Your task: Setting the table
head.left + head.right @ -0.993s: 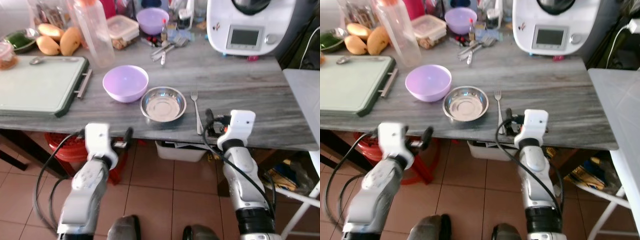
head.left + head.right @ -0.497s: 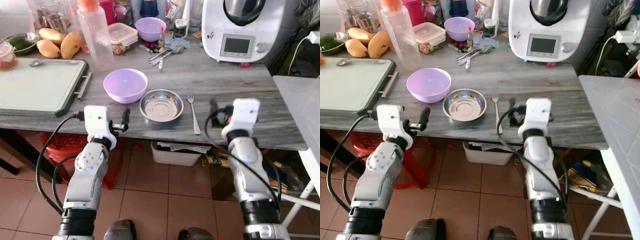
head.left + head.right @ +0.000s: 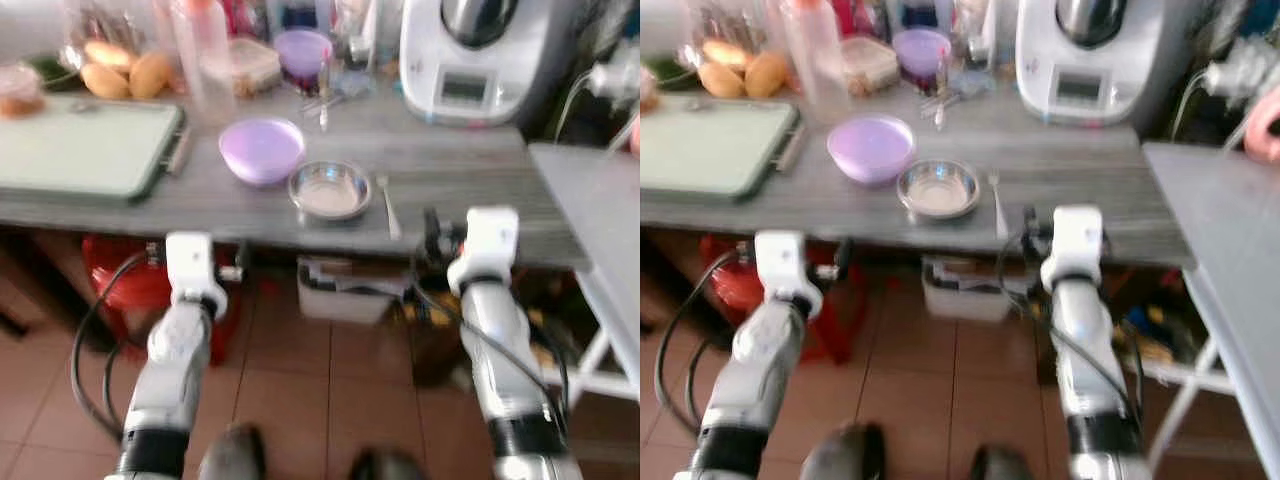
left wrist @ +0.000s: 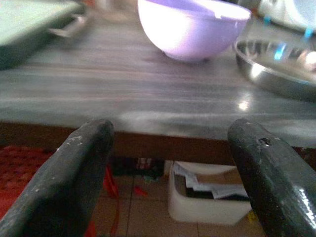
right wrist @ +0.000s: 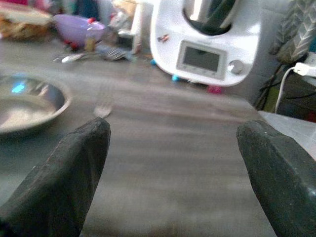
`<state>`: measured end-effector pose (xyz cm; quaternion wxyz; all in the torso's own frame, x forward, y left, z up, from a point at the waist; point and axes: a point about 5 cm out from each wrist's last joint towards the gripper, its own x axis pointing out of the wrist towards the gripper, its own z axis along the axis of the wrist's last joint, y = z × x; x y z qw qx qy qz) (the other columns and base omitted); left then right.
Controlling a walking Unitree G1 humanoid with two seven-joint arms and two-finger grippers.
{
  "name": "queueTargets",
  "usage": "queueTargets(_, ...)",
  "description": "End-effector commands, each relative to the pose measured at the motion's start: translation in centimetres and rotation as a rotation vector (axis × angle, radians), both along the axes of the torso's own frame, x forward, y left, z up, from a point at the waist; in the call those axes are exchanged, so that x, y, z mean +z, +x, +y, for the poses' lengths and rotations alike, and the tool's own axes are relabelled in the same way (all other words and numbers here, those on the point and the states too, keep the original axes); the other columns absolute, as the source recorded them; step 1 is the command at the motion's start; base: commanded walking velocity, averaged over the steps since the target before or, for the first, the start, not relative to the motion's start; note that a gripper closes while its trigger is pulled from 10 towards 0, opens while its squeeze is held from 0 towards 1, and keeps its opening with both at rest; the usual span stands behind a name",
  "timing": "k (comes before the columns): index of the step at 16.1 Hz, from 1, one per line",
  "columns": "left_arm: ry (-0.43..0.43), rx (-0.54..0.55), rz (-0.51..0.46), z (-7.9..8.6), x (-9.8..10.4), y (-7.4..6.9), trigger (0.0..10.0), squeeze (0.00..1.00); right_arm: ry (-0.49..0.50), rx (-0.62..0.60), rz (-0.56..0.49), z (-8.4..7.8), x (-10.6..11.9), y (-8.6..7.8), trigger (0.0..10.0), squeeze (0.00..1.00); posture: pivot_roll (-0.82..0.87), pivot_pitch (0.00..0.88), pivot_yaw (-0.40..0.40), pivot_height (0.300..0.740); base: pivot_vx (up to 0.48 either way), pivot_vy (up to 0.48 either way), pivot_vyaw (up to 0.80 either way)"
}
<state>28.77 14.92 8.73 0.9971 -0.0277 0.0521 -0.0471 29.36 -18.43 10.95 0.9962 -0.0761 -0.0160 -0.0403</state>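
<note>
1. Left gripper (image 4: 168, 163): fingers (image 4: 64, 182) spread wide apart and empty, level with the front edge of the desk (image 3: 480, 185), below centre-left in the eye views.
2. Right gripper (image 5: 173, 182): fingers (image 5: 59, 177) likewise wide apart, holding nothing, at the desk edge lower centre-right of the frame.
3. Steel bowl (image 3: 329, 189): upright at mid-frame near the desk's front edge.
4. Fork (image 3: 388, 205): flat just right of the steel bowl, tines toward the frame's top.
5. Purple bowl (image 3: 262, 150): just upper left of the steel bowl.
6. Green tray (image 3: 80, 150): upper left.
7. White kitchen machine (image 3: 478, 55): upper right.
8. Views are blurred.
</note>
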Motion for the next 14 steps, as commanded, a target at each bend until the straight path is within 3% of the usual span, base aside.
queueTargets(1,-0.004,0.013,0.022,0.3,-0.8,-0.3,10.0,0.00,0.029,0.005,0.001,0.6,-0.3,0.1,10.0,0.00,0.01,0.000,-0.013,0.740,-0.277,0.000,0.00)
queueTargets(5,0.003,0.003,0.029,0.5,-1.3,-0.4,10.0,0.00,0.126,-0.024,0.038,0.7,-1.1,-0.2,10.0,0.00,0.02,0.000,-0.007,0.740,-0.268,0.000,0.00)
queueTargets(9,-0.018,0.016,-0.028,0.0,-0.2,-0.1,10.0,0.00,0.084,-0.042,-0.075,0.9,0.5,-0.2,10.0,0.00,0.01,0.000,-0.002,0.740,-0.247,0.000,0.00)
queueTargets(11,-0.027,0.049,-0.031,0.3,-0.1,-0.3,10.0,0.00,0.068,0.001,-0.084,1.5,0.5,-1.3,10.0,0.00,0.01,0.000,-0.004,0.740,-0.120,0.000,0.00)
queueTargets(14,-0.025,0.051,-0.044,0.6,0.0,-0.7,10.0,0.00,0.070,0.032,-0.087,1.7,0.6,-1.4,10.0,0.00,0.00,0.000,-0.001,0.740,0.000,0.000,0.00)
